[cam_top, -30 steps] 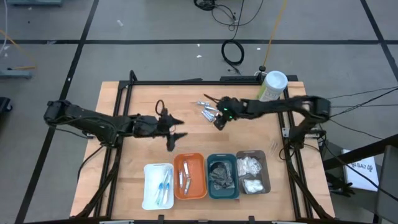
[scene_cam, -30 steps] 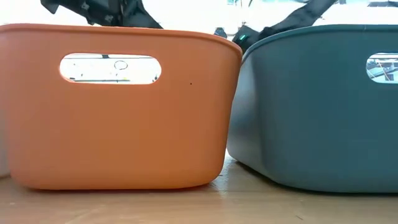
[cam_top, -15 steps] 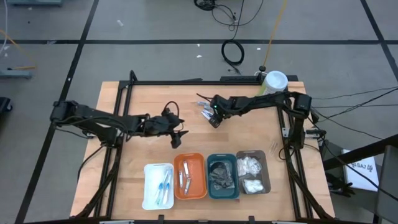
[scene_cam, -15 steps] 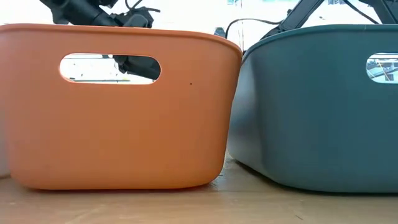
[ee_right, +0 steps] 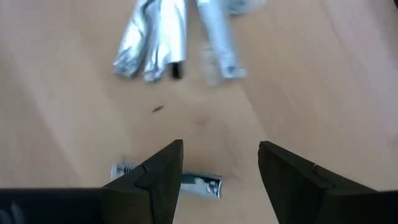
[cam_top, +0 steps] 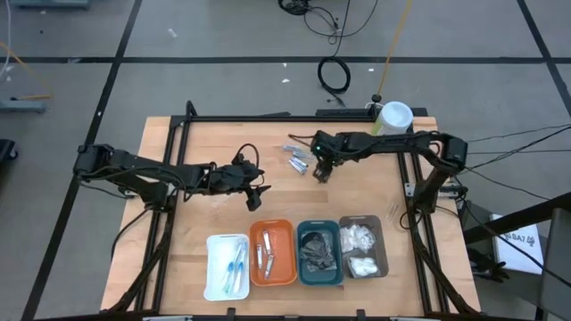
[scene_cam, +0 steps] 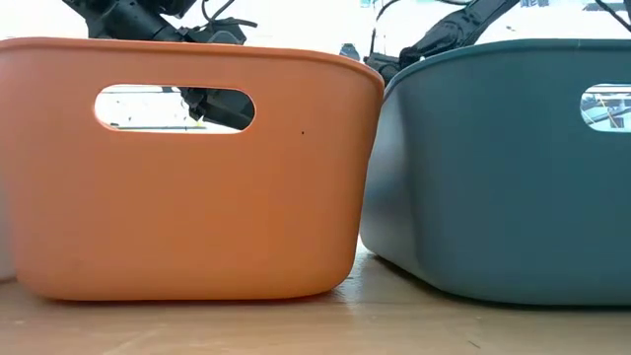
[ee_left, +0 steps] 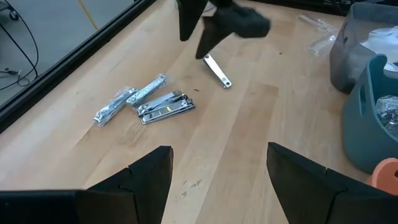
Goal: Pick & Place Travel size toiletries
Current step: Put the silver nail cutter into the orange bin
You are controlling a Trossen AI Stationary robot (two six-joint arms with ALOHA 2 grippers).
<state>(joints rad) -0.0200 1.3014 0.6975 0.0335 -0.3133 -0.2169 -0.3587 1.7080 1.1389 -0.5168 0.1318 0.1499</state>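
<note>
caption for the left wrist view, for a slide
Open left pincer faces loose nail clippers on the table, the right pincer hanging over one clipper beyond.

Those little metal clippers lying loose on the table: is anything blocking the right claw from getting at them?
Nothing visible does. The right gripper hovers open over bare wood beside the loose metal clippers, one lying just beyond its fingers in the right wrist view. The left gripper is off to one side, near the orange tray.
</note>
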